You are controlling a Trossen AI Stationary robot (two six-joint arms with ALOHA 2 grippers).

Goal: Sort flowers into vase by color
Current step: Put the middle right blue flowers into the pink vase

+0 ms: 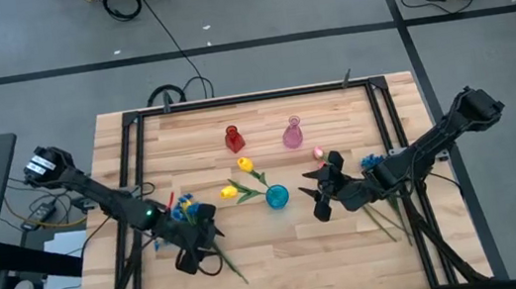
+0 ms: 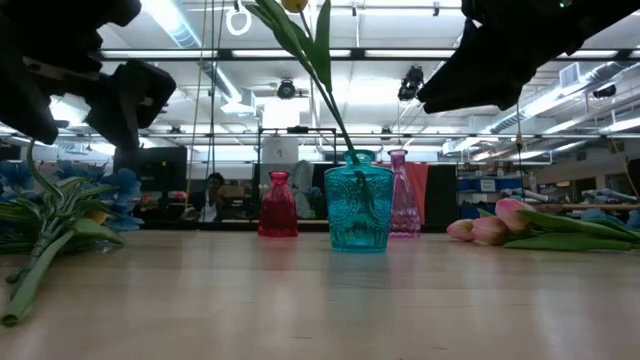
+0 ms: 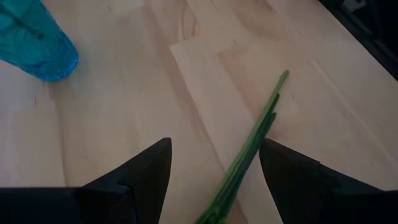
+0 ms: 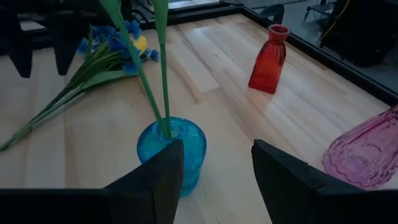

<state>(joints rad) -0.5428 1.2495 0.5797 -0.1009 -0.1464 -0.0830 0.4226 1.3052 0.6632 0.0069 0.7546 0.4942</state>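
Tools first: right tool (image 1: 323, 194) hangs just beside the blue vase (image 1: 277, 197), fingers parted, nothing between them; its wrist view looks straight at that vase (image 4: 171, 152) w/ two green stems standing in it. Left tool (image 1: 193, 256) sits low over the table (image 1: 283, 261) at the left-front, fingers also parted and empty, straddling loose green stems (image 3: 249, 152) w/o touching, as far as the wrist view shows.

Task items: yellow tulips (image 1: 239, 178) sit in the blue vase. Blue sprigs (image 1: 185, 210) lie flat by the left arm; pink tulips (image 2: 490, 228) lie flat on the right side. Red vase (image 1: 233, 139) and pink vase (image 1: 292, 133) stand empty at the back.

Step, by my reading: yellows placed; next pick pending. Left tool looks lined up on the blue bunch; next move needs a drop onto the stems, a firm close, then a lift clear of the other stems.

View diffs: low view alone shows the pink buds resting on the table and the yellow stems leaning; high view alone gives the layout of vases vs. piles. Right wrist view shows the blue bunch (image 4: 118, 46) w/ a yellow bud among it.
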